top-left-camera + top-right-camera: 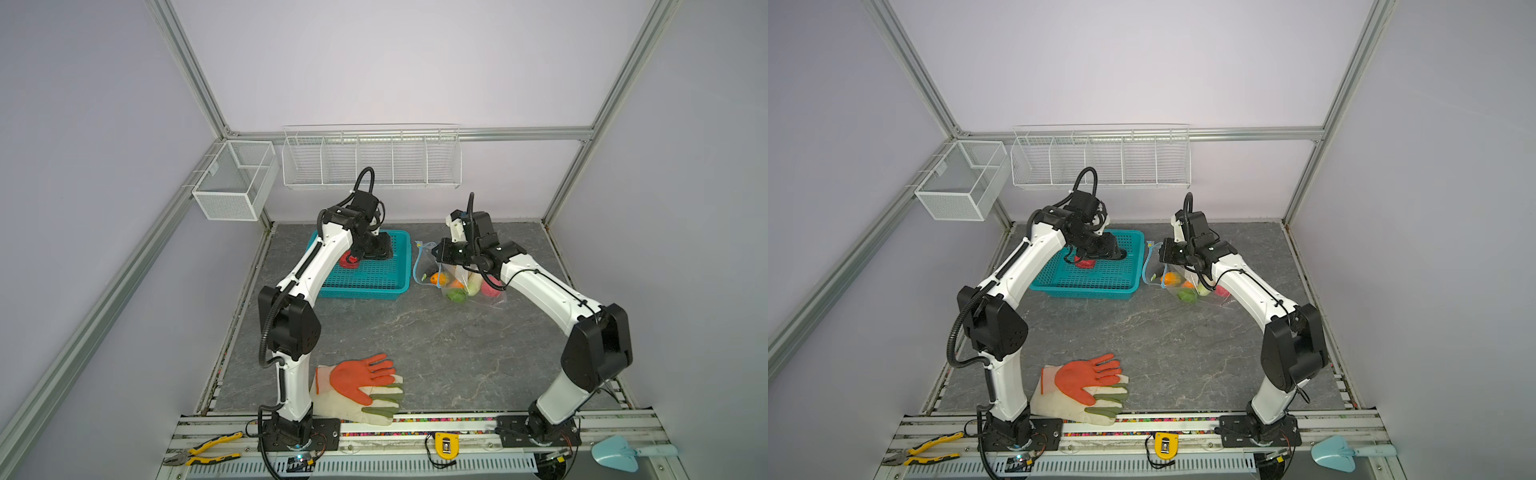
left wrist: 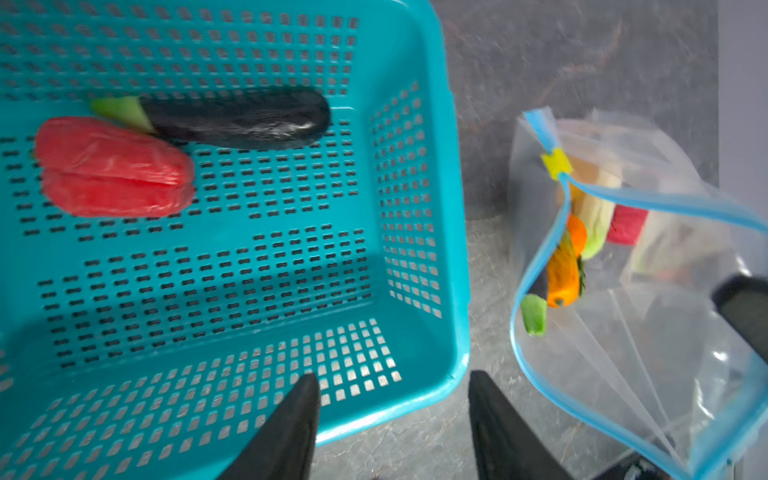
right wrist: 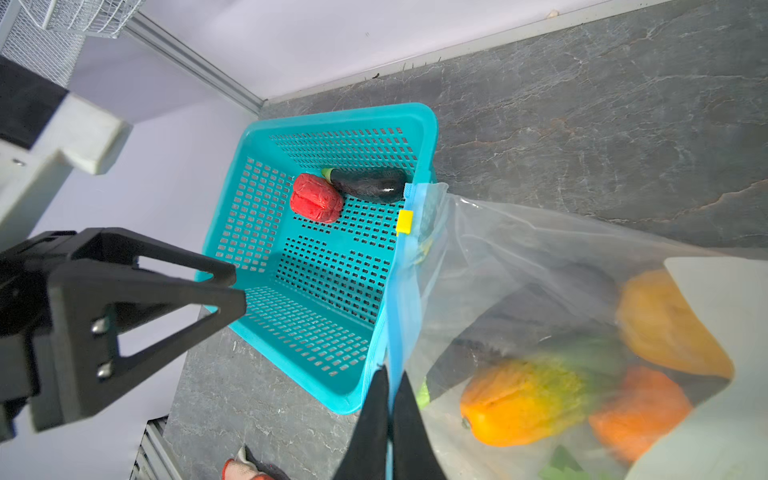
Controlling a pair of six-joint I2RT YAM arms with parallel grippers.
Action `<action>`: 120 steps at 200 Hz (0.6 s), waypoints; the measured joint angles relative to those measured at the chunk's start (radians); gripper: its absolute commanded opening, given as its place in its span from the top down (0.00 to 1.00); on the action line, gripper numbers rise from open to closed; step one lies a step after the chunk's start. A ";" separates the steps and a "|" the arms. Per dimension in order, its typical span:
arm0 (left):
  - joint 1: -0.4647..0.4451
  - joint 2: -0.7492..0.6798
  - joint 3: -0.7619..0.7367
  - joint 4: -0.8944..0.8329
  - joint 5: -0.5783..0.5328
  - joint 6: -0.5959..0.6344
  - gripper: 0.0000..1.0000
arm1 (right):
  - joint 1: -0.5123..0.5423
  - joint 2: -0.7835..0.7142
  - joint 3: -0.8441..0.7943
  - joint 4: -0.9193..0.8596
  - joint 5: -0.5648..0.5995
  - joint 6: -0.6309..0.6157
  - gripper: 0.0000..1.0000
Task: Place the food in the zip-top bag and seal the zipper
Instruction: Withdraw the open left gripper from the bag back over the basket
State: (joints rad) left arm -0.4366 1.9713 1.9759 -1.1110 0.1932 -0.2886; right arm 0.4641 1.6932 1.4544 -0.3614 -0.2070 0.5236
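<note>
The clear zip-top bag (image 1: 465, 286) (image 3: 540, 257) lies right of the teal basket (image 1: 365, 286), with several pieces of food (image 3: 528, 399) inside, orange, yellow, green and red. Its mouth gapes, and the blue zipper (image 2: 536, 257) carries a yellow slider (image 2: 556, 163) at one end. My right gripper (image 3: 390, 374) (image 1: 436, 251) is shut on the zipper strip (image 3: 405, 291), holding that edge up. My left gripper (image 2: 393, 376) (image 1: 376, 249) hangs open and empty over the basket's rim nearest the bag. A red pepper (image 2: 112, 166) (image 3: 316, 198) and a dark eggplant (image 2: 237, 118) lie touching in the basket.
Orange-and-white gloves (image 1: 357, 386) lie near the front by the left arm's base. Pliers (image 1: 208, 453), a yellow tape measure (image 1: 446, 444) and a pale blue scoop (image 1: 623, 453) sit on the front rail. White wire racks (image 1: 370, 162) hang on the back wall.
</note>
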 measured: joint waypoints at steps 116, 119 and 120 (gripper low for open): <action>0.144 -0.016 -0.198 0.154 -0.156 -0.130 0.16 | 0.000 0.000 -0.012 0.000 0.001 0.000 0.93; 0.145 -0.016 -0.199 0.158 -0.156 -0.130 0.16 | 0.000 0.000 -0.012 0.000 0.001 0.000 0.93; 0.145 -0.016 -0.200 0.160 -0.156 -0.130 0.16 | 0.000 0.000 -0.013 0.000 0.001 0.000 0.93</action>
State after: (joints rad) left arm -0.2913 1.9553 1.7756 -0.9512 0.0368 -0.4191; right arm 0.4641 1.6932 1.4418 -0.3611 -0.2062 0.5236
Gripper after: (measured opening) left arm 0.837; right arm 0.070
